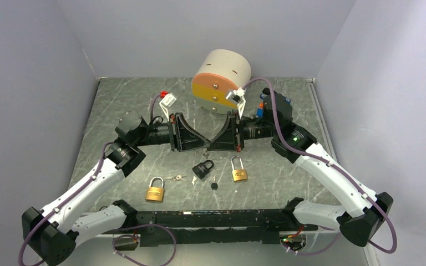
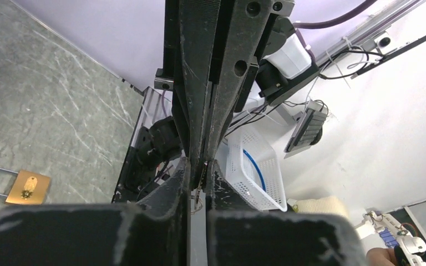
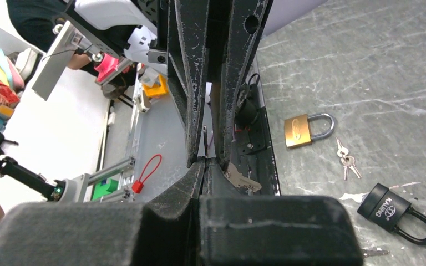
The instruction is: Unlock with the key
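Top view: the left gripper [image 1: 202, 144] and the right gripper [image 1: 216, 144] meet tip to tip over the middle of the table [image 1: 116, 111]. Both are held flat and point at each other.

Right wrist view: a silver key [image 3: 244, 180] sticks out right at the spot where the tips meet. It is up off the table. I cannot tell which gripper pinches it. The right jaws are pressed together at the tips. In the left wrist view, the left jaws are almost pressed together too, with only a thin slit between them and a tiny bit of metal in it.

Just below the grippers in the top view, a black lock [image 1: 203, 168] lies on the table. A brass lock [image 1: 239, 170] lies near it on the right. Another brass lock [image 1: 155, 190] lies further left. A small bunch of keys [image 1: 176, 178] lies between that one and the black lock. A black-headed key [image 1: 214, 185] lies just below the black lock. A round drum [image 1: 222, 77] stands at the back.
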Tool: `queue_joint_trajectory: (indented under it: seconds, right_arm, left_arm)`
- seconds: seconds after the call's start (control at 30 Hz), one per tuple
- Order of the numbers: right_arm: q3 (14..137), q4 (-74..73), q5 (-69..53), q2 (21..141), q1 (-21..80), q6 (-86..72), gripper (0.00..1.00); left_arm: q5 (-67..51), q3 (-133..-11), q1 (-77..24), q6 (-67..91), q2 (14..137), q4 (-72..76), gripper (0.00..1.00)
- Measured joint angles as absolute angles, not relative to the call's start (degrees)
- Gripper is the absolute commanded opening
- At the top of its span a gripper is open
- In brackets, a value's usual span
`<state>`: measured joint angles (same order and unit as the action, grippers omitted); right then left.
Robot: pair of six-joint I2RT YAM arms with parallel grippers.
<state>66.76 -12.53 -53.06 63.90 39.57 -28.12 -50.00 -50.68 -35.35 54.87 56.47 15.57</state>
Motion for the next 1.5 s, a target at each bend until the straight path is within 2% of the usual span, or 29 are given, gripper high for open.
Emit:
queue_joint_trajectory:
  seconds: [0.23,0.3,0.37,0.43,0.6,0.7,0.87,1.13,1.4,1.5]
  right_arm:
    - [66.67,-10.28,-54.41,63.64,39.40,-29.15,0.02]
    - [66.67,-9.98,-54.06,63.51,39.42,-29.52,0.28]
    - [66.32,-9.23,-53.47,63.20,39.40,-30.52,0.41]
    - [64.95,-6.70,-52.31,62.19,39.38,-32.36,0.47]
    - [57.76,4.08,-47.66,57.63,39.79,-39.09,0.46]
    - [54.33,9.85,-43.72,57.08,39.72,-42.57,0.51]
    - [53.30,11.68,-37.52,56.99,39.72,-44.47,0.53]
    - [52.16,17.67,-35.86,57.28,39.70,-47.46,0.37]
    - [51.66,22.24,-36.71,58.61,39.68,-49.69,0.40]
    - [51.66,22.87,-36.95,58.74,39.68,-50.02,0.27]
  left_arm:
    - [-50.17,-50.59,-35.33,56.47,56.47,18.92,0.02]
    - [-49.87,-50.59,-35.33,56.51,56.40,19.18,0.03]
    - [-48.97,-50.59,-35.33,56.40,56.14,19.07,0.02]
    - [-47.88,-50.59,-35.31,56.34,55.75,19.09,0.02]
    - [-42.74,-50.37,-35.14,56.82,55.31,21.10,0.03]
    - [-41.45,-50.37,-35.24,57.36,55.11,23.83,0.03]
    - [-39.09,-50.37,-35.22,58.04,55.13,25.65,0.03]
    - [-35.64,-49.23,-35.24,58.50,55.11,27.88,0.03]
    - [-31.62,-47.88,-35.24,59.90,55.11,31.33,0.03]
    - [-30.37,-47.53,-35.22,60.36,55.11,32.51,0.03]
